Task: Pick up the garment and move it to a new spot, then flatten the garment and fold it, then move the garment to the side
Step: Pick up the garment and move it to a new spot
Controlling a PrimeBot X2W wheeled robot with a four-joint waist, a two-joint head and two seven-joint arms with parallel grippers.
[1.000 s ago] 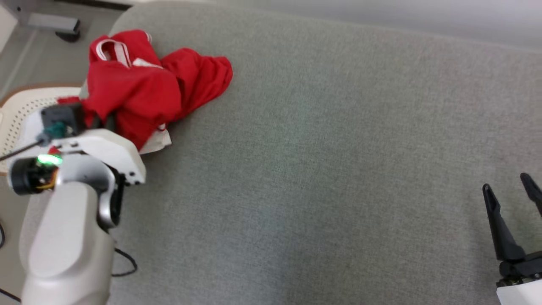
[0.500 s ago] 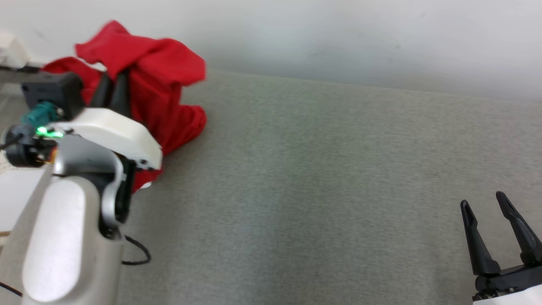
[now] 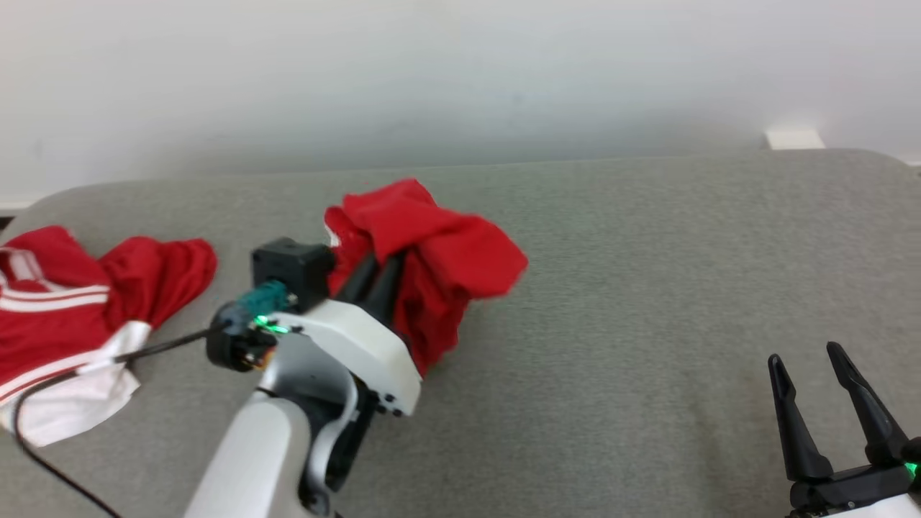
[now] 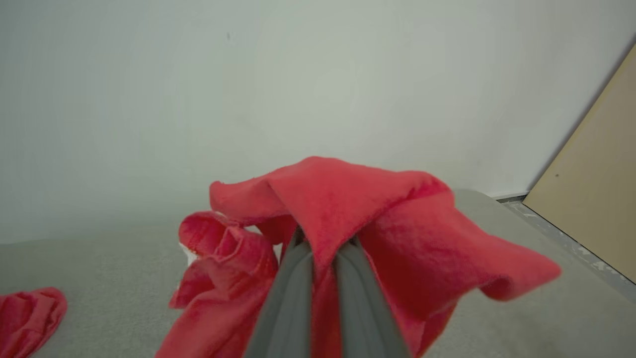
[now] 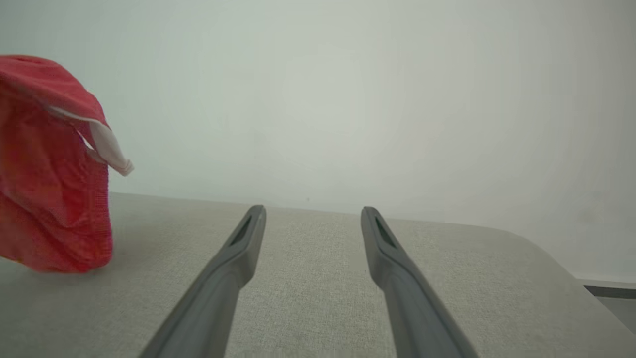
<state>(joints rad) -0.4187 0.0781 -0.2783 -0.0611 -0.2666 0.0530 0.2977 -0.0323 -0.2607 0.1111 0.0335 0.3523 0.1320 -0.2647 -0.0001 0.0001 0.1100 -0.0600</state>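
- The left claw (image 3: 375, 272) is pressed together and pinches a red garment (image 3: 439, 244). In the left wrist view a fold of the cloth sits between its two dark fingers (image 4: 293, 298).
- The red garment hangs bunched from this claw, lifted over the left-middle part of the grey cloth-covered tabletop (image 3: 647, 288).
- Its lower edge comes close to the surface, but I cannot tell if it touches.
- In the right wrist view a white trim (image 5: 107, 144) shows on the hanging cloth.
- The right claw (image 3: 804, 356) is spread and holds nothing. It is at the lower right, well apart from the red garment.
- A striped garment (image 3: 57, 316), red with white bands, lies crumpled at the left end of the tabletop.
- A black cable (image 3: 43, 388) passes over its white part.
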